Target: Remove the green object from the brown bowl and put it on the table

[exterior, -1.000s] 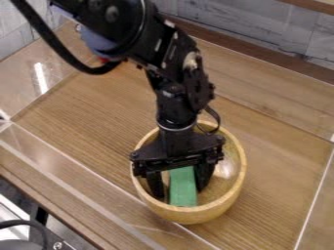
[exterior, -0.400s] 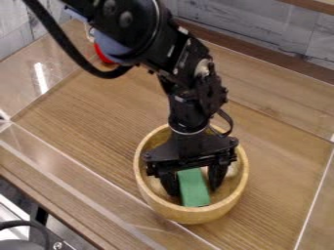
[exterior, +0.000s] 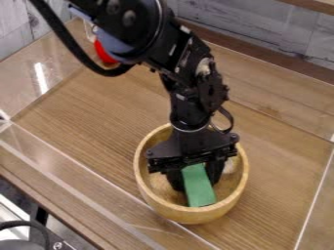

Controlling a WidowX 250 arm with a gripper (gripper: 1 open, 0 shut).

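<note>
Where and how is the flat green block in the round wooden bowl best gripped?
Likely by the long edges of the flat light-green block, from above: it is narrow across, and the thick rim of the round light-brown wooden bowl hinders side approaches.

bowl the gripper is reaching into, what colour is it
Light brown, seen best in the camera view.

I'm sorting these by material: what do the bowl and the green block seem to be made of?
The bowl looks like smooth, pale wood, judging by its warm tan colour and thick rim. The green block has flat, even colour, perhaps painted wood or plastic; the picture can't settle which.
</note>
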